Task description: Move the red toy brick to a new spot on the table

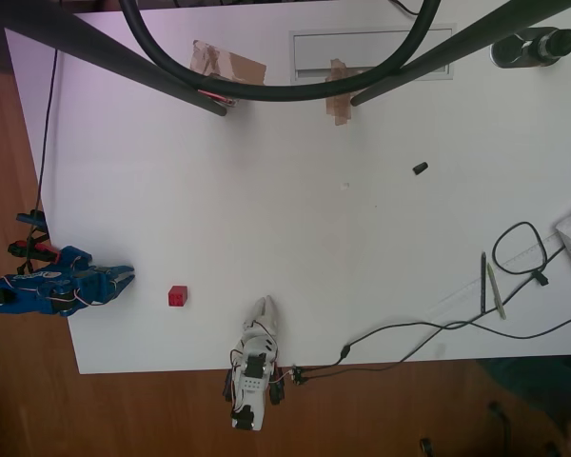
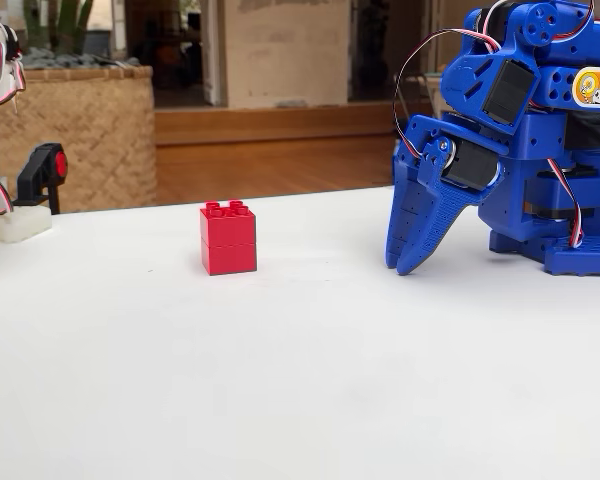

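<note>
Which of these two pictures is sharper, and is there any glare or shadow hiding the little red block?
In the fixed view the red toy brick and the blue gripper are crisp, while the room behind is soft and out of focus; the table is evenly bright, shadows faint. In the overhead view the brick is small and slightly fuzzy, the tabletop looks washed out, and dark blurred bars cross the top; nothing hides the brick.
</note>
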